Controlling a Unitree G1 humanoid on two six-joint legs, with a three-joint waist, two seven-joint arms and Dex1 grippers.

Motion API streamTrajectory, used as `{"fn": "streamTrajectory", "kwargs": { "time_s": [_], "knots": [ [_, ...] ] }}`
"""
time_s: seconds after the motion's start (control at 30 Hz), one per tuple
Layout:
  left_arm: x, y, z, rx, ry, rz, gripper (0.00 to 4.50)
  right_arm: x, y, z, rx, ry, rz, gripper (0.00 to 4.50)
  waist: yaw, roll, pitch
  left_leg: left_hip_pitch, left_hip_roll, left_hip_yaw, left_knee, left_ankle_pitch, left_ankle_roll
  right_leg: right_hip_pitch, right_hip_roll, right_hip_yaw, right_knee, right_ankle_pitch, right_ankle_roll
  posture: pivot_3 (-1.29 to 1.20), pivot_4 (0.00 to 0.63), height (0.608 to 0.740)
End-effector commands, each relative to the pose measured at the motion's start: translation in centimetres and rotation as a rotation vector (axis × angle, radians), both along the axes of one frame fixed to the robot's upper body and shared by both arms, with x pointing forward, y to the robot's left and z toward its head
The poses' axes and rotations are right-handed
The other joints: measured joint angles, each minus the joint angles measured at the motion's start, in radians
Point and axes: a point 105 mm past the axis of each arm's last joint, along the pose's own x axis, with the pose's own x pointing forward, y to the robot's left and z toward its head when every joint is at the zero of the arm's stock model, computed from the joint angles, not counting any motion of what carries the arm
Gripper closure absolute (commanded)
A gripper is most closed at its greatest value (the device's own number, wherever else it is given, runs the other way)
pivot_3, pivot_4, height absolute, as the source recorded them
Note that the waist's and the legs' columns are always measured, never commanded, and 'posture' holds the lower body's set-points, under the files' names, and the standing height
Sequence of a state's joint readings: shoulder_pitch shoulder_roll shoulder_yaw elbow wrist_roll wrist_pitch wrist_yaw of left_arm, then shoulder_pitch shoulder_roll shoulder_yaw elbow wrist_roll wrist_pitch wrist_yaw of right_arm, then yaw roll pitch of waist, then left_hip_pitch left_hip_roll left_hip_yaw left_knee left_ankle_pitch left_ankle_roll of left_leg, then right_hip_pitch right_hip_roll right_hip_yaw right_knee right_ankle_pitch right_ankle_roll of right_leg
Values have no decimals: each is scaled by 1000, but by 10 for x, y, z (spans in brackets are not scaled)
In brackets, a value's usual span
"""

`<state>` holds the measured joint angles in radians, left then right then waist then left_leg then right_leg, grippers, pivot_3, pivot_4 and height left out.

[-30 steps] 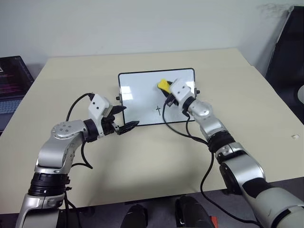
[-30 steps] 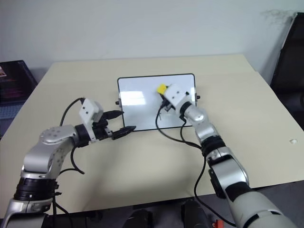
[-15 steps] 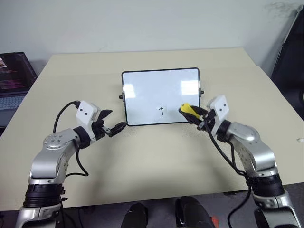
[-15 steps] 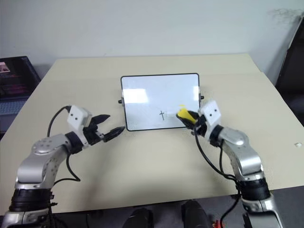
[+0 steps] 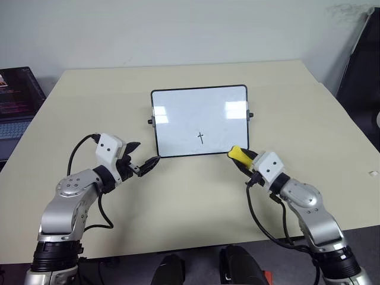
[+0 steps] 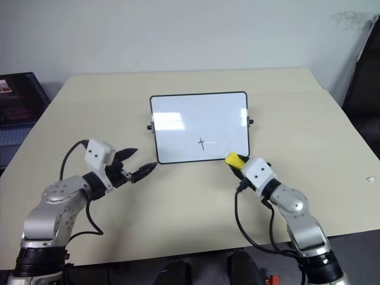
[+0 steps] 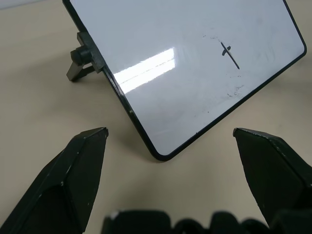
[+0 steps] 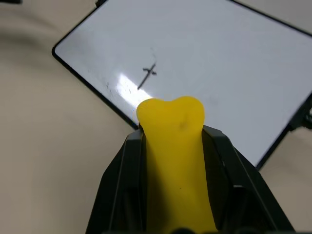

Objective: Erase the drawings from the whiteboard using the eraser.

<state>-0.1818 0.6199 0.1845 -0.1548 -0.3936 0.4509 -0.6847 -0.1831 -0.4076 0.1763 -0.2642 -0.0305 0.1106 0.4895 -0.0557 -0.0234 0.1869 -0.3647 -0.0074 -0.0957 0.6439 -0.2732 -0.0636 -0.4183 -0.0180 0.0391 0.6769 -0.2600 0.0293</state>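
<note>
The whiteboard (image 5: 200, 113) stands tilted on the table's middle, propped on small black side knobs. Low on its white face is one small dark cross-like drawing (image 5: 200, 138), which the right wrist view shows too (image 8: 147, 74). My right gripper (image 5: 243, 160) is shut on the yellow eraser (image 5: 237, 155), held just off the board's near right corner and not touching the board. The eraser (image 8: 173, 141) sticks out between the black fingers. My left gripper (image 5: 144, 152) is open beside the board's near left corner (image 7: 161, 155), with nothing between its fingers.
A laptop (image 5: 15, 101) sits past the table's left edge. A dark chair (image 5: 363, 59) stands at the back right. A small white scrap (image 5: 372, 173) lies near the table's right edge.
My right gripper has pulled back with the eraser from the board's upper middle to off its near right corner. My left gripper has drawn slightly left from the board's lower edge.
</note>
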Motion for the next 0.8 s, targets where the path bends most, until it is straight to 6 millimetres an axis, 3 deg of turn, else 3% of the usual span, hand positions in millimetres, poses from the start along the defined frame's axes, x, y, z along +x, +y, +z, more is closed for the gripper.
{"fn": "streamTrajectory", "kwargs": {
  "time_s": [0.03, 0.33, 0.53, 0.8],
  "knots": [
    [2, -6, 16, 7, -65, -21, 0, 16, 19, 23, 3, -149, 18, 3308, 1, 0, 0, 0, 0, 0, 0, 0, 0, 0, 0, 0, 0, 0, 0, 0, 150, 740],
    [4, -17, 21, 24, -73, -90, 0, 78, 61, 56, -42, -266, 23, 3308, 0, 0, 0, 0, 0, 0, 0, 0, 0, 0, 1, 0, 1, 3, -5, 0, 150, 740],
    [7, -17, 23, 33, -76, -96, 0, 109, 76, 64, -68, -280, 11, 3308, -2, -1, 0, -1, 0, 0, -1, 0, 0, -1, 0, 0, 1, 3, -5, 0, 150, 740],
    [2, -8, 19, 39, -55, -76, 0, 110, 101, 12, -231, -206, 106, 3308, -7, -1, 0, 0, 0, 1, -1, 0, 0, -1, 0, 1, 2, 3, -6, 0, 150, 740]
  ]
}}
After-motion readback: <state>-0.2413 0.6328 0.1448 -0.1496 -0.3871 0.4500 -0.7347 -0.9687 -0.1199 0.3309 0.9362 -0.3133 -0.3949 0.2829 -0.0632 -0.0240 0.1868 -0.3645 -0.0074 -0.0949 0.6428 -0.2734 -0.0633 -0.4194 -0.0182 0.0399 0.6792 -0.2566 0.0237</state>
